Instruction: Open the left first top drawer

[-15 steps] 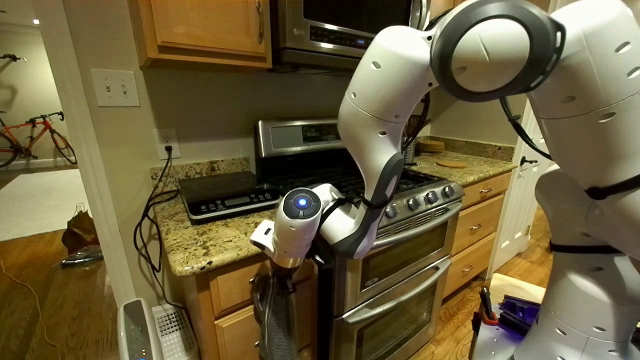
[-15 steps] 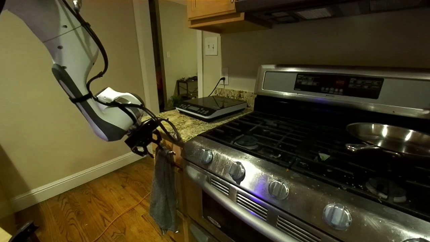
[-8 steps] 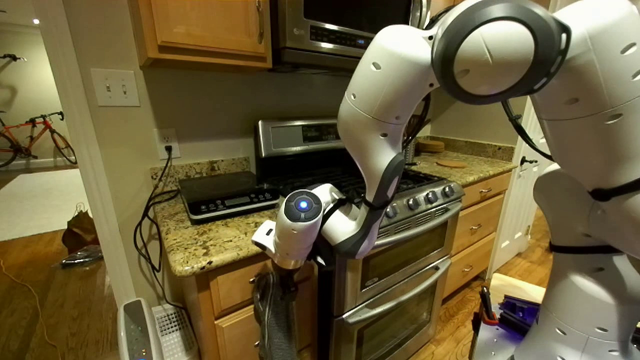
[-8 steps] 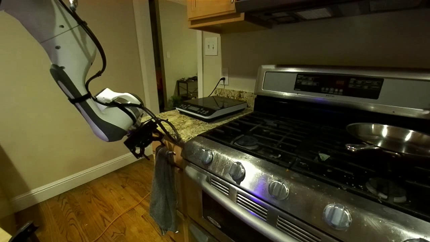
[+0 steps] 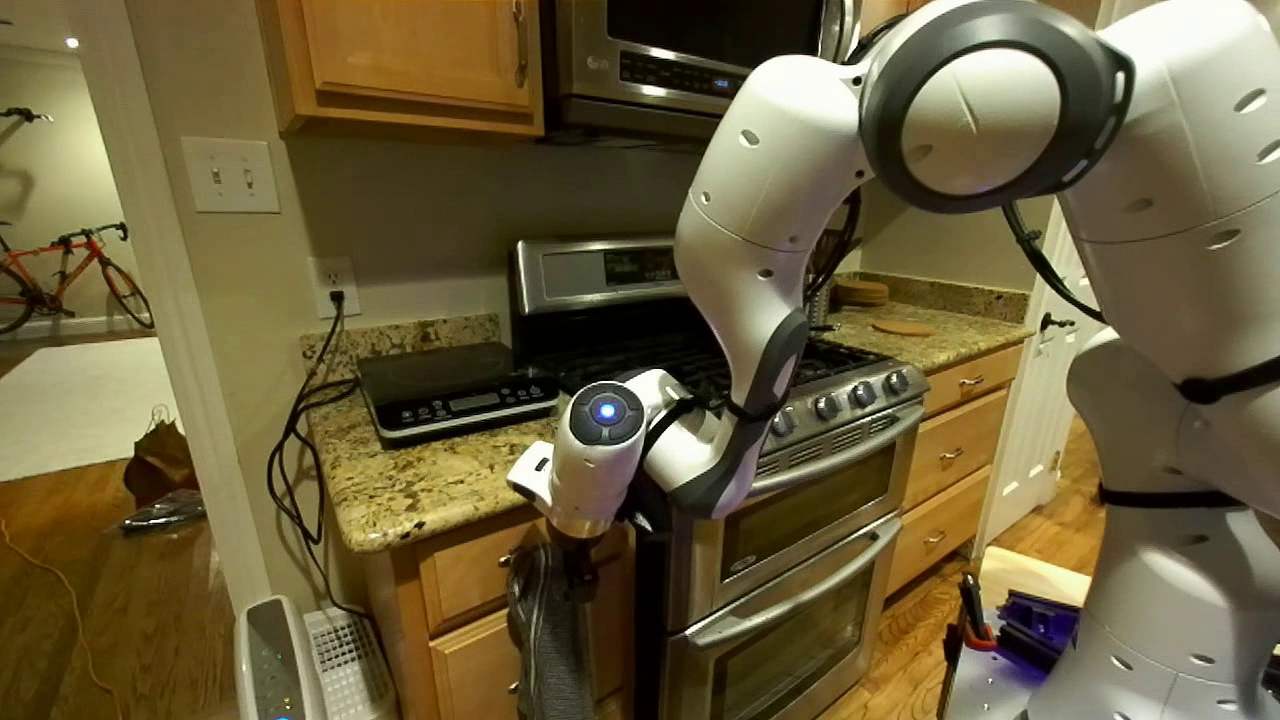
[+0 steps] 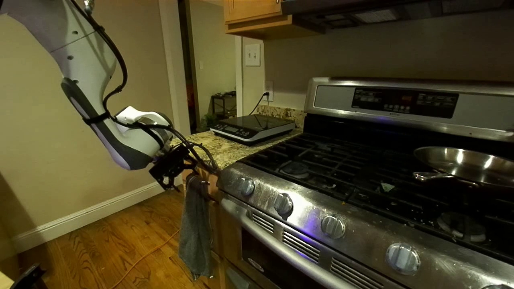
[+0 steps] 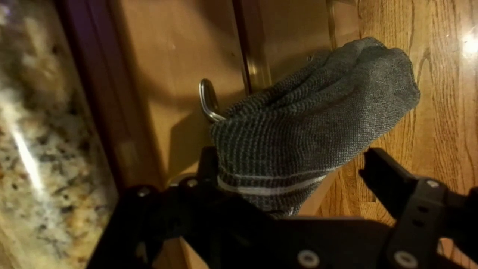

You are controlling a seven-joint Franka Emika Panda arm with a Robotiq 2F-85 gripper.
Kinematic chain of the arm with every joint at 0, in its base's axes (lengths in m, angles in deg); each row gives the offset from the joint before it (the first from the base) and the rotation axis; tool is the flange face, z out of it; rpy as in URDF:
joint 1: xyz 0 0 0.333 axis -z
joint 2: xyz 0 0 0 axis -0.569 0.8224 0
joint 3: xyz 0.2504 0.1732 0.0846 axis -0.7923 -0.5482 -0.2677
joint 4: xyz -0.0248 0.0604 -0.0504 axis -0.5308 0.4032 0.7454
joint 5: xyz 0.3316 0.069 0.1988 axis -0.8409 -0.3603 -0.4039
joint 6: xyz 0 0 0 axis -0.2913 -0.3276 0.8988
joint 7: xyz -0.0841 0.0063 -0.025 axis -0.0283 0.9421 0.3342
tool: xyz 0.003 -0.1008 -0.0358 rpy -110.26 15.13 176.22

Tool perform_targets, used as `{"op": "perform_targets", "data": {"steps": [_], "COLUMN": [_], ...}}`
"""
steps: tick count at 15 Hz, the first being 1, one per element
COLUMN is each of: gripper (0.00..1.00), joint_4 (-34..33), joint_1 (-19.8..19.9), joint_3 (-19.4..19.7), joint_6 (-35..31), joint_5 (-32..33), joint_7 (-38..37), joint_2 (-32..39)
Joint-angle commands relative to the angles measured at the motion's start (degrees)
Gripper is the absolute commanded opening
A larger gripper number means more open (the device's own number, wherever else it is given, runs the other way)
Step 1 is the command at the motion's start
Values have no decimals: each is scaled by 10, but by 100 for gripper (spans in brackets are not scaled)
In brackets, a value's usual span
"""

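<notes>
The left first top drawer (image 5: 465,578) is a flat honey-wood front under the granite counter; it looks flush with the cabinet. Its metal handle (image 7: 210,102) sticks out in the wrist view, partly covered by a grey towel (image 7: 298,130) draped over it. My gripper (image 7: 289,153) stands wide open in front of the drawer. One finger (image 7: 209,164) borders the towel's edge on the handle side; contact is unclear. The opposite finger (image 7: 388,183) is apart from the cloth, over the floor. The gripper (image 6: 178,178) hangs just above the towel in an exterior view.
The granite counter edge (image 7: 56,149) runs close along the gripper. A portable cooktop (image 5: 455,395) sits on the counter. Right beside the drawer stands the steel stove (image 6: 297,192) with knobs and a protruding oven handle. A lower wooden door (image 5: 475,665) and a white appliance (image 5: 300,660) are below.
My gripper's fingers have spread wider apart. The wrist has stayed at about the same height. Towel and drawer look much the same.
</notes>
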Motion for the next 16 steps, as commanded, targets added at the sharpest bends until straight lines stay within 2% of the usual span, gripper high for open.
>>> {"op": "perform_targets", "data": {"steps": [1,6,8,12,16], "gripper": [100,100,100,100,100], "joint_4": [0,1,-22,-44,-61], "joint_1": [1,3,-31,-89,-158], "joint_3": [-1,-1,27,55,99], "joint_6": [0,0,3,37,78], "joint_5": [0,0,23,31,59], "joint_7": [0,0,-46,-104,-166], "joint_2": [0,0,16,33,54]}}
